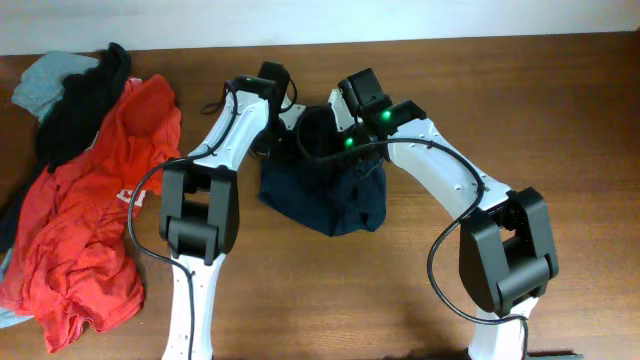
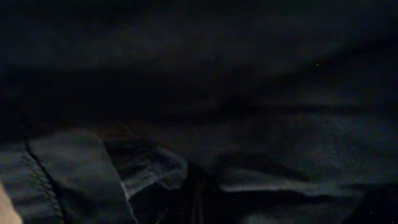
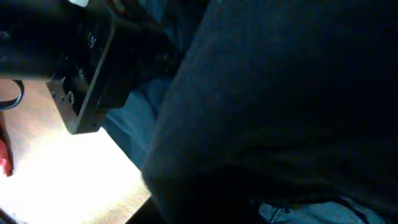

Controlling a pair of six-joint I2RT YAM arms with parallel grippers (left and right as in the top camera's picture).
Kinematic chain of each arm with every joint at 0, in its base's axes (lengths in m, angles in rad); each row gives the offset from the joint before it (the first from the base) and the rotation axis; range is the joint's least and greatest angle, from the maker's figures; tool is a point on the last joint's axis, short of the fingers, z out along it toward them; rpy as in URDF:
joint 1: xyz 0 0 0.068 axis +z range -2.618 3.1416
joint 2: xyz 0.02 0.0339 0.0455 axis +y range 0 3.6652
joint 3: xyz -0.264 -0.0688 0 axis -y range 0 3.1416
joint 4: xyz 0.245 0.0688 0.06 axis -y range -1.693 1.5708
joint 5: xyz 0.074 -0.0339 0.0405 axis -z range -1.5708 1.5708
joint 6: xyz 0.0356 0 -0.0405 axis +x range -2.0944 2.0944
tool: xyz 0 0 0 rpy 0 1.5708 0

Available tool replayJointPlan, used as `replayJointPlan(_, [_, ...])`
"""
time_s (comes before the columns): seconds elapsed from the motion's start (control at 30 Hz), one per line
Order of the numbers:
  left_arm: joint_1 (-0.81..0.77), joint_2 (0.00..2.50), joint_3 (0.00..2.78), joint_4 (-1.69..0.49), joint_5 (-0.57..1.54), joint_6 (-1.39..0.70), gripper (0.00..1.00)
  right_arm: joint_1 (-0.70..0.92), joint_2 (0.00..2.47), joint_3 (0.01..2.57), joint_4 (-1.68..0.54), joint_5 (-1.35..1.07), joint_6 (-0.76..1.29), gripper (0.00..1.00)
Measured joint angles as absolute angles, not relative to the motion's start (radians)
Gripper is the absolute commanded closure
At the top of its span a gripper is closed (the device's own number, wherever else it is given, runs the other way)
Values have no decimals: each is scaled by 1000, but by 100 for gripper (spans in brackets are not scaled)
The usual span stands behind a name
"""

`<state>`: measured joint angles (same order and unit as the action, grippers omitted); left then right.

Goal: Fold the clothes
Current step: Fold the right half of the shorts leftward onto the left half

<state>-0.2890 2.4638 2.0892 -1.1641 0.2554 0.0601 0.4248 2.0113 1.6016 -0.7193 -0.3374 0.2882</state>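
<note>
The clothes (image 1: 330, 195), one dark navy garment, lie bunched at the middle of the wooden table (image 1: 560, 110), with the top edge drawn up between the two arms. My left gripper (image 1: 284, 127) and right gripper (image 1: 334, 118) meet at that raised edge, fingers buried in the cloth. In the left wrist view, folds and a seam of the clothes (image 2: 249, 124) fill everything and no fingers show. The right wrist view is mostly covered by the clothes (image 3: 280, 106), with the left arm's black body (image 3: 68, 62) at the upper left. Both grippers are shut, pinching the fabric.
A pile of other garments lies at the table's left: a red shirt (image 1: 90, 220), a black garment (image 1: 80, 100) and a pale grey-blue one (image 1: 45, 85). Bare wood (image 3: 68, 180) shows beside the navy cloth. Black cables loop off both arms.
</note>
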Motion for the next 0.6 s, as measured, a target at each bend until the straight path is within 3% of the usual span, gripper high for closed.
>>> replayJointPlan(0.6, [-81, 2491, 2461, -1369, 209, 21, 98, 425, 2012, 1602, -707, -388, 279, 96])
